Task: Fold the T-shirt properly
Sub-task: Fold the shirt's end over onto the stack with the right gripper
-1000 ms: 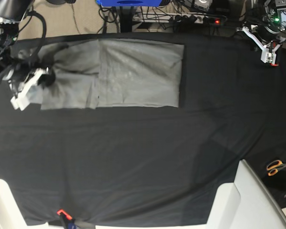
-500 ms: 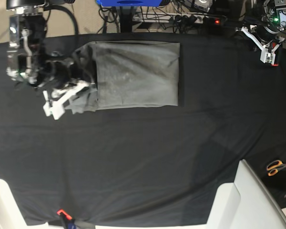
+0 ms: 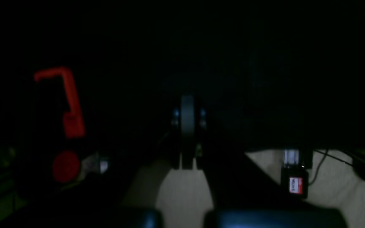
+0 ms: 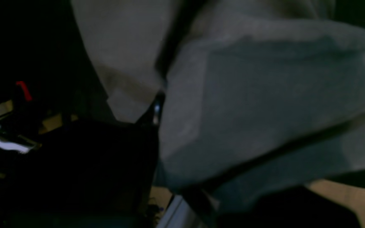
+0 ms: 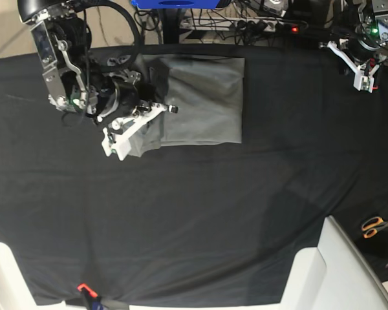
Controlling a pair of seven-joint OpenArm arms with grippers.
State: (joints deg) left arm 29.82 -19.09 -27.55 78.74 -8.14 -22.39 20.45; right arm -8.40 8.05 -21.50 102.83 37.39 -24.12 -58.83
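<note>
Right gripper (image 5: 119, 143) clamping grey fabric; left gripper (image 5: 364, 82) pressed together, holding nothing.

Lying upper centre of the base view on the black cloth (image 5: 200, 213): T-shirt (image 5: 204, 100), folded to a rectangle. Gripping its left edge at upper left, fabric lifted off the cloth. Filling most of the right wrist view with grey fabric. Hanging at upper right, well apart from the T-shirt. Scissors (image 5: 377, 226) resting at lower right edge.

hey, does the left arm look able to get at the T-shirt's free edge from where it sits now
Probably yes: the left gripper is parked apart from the T-shirt, with only bare black cloth between them.
</note>
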